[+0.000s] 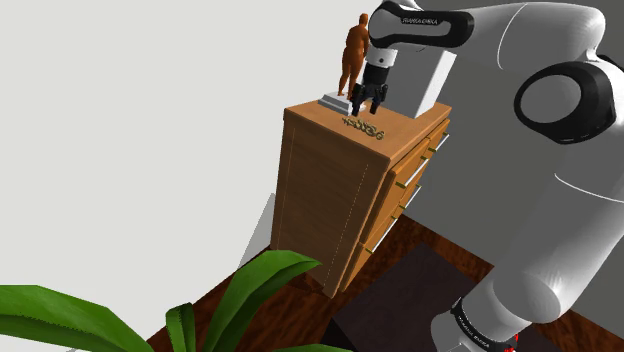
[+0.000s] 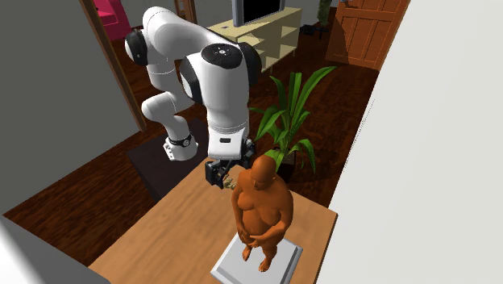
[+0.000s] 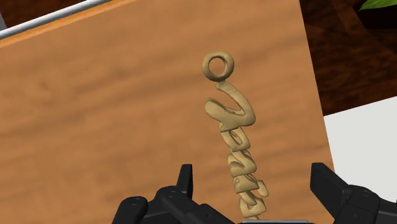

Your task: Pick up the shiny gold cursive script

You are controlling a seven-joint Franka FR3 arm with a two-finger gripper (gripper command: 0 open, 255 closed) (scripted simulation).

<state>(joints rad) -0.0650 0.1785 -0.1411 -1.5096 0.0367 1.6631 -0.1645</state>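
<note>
1. Arm (image 1: 540,150): white with dark joints, reaching from the stand over the dresser top.
2. Dresser (image 1: 330,200): wooden, upright on a dark wood floor (image 2: 64,202), drawers with bar handles on the face toward the shoulder view's right.
3. Plant (image 2: 290,113): green, long leaves, standing on the floor beside the dresser.
4. Figurine (image 2: 259,210): orange-brown standing figure on a pale square base, at one corner of the dresser top.
5. Gripper (image 3: 252,178): black, poised low over the dresser top near the figurine. Fingers (image 3: 184,181) spread wide and clasping nothing.
6. Script (image 3: 236,146): dull gold cursive lettering with a ring at one end, lying flat on the dresser top near the plant-side edge. The end opposite the ring runs in between the fingers, touching neither.
</note>
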